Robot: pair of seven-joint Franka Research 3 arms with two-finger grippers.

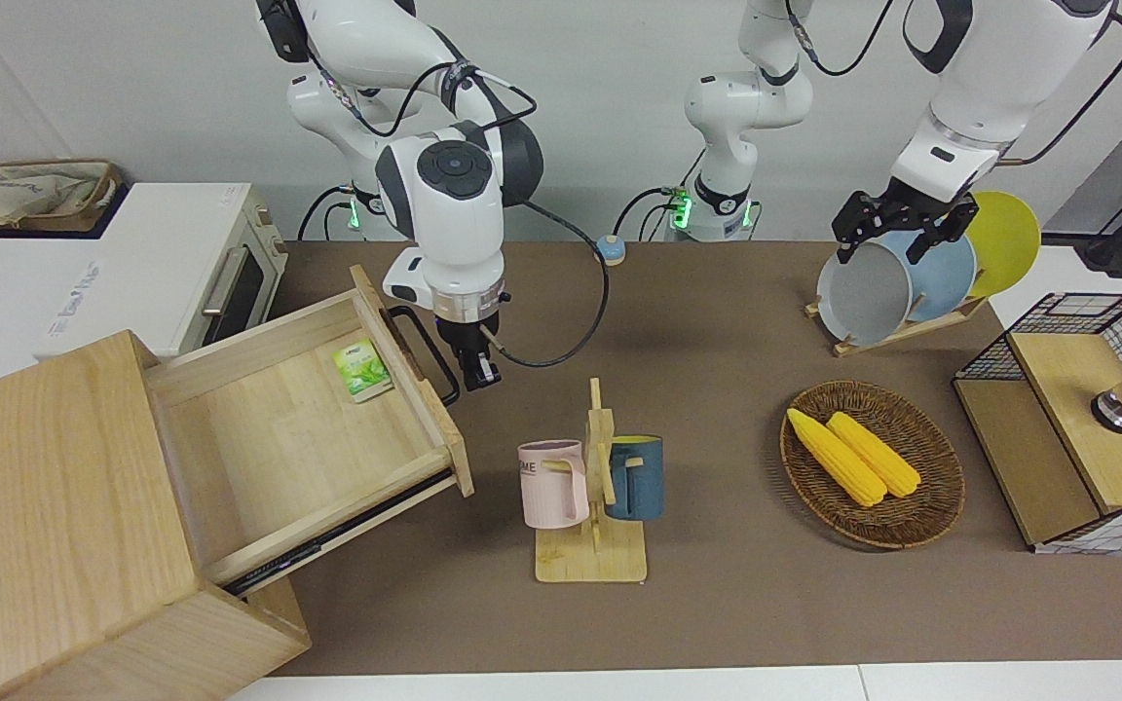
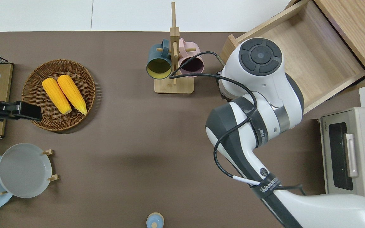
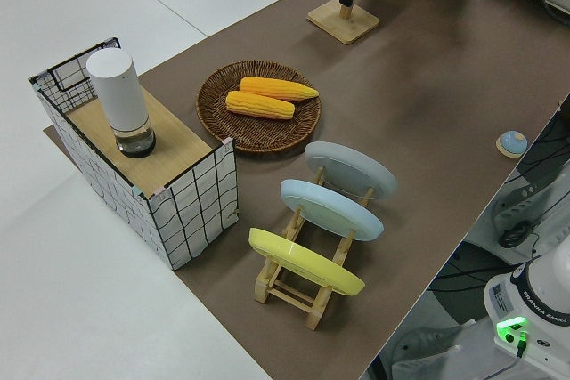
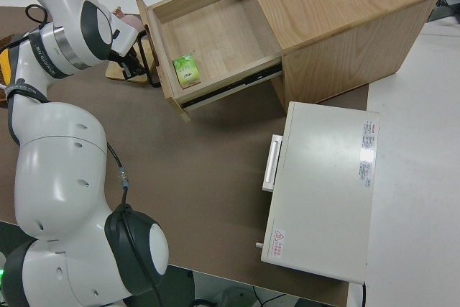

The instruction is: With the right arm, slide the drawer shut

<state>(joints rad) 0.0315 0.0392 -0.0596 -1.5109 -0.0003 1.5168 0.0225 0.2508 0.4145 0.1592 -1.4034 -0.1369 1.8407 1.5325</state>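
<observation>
The light-wood drawer (image 1: 279,438) stands pulled far out of the pale wooden cabinet (image 1: 45,506) at the right arm's end of the table. It also shows in the overhead view (image 2: 312,53) and the right side view (image 4: 215,34). A small green packet (image 1: 362,370) lies inside it. Its black loop handle (image 1: 430,352) is on the front. My right gripper (image 1: 476,375) points down, shut and empty, in front of the drawer, right beside the handle. Whether it touches the handle I cannot tell. In the overhead view the arm's own wrist hides it. The left arm is parked with its gripper (image 1: 902,229) open.
A wooden mug rack (image 1: 592,545) with a pink mug and a blue mug stands close to the drawer front, farther from the robots than my right gripper. A white toaster oven (image 1: 162,263) sits beside the cabinet. A basket of corn (image 1: 921,506), a plate rack (image 1: 897,277) and a wire-mesh box (image 1: 1077,419) are toward the left arm's end.
</observation>
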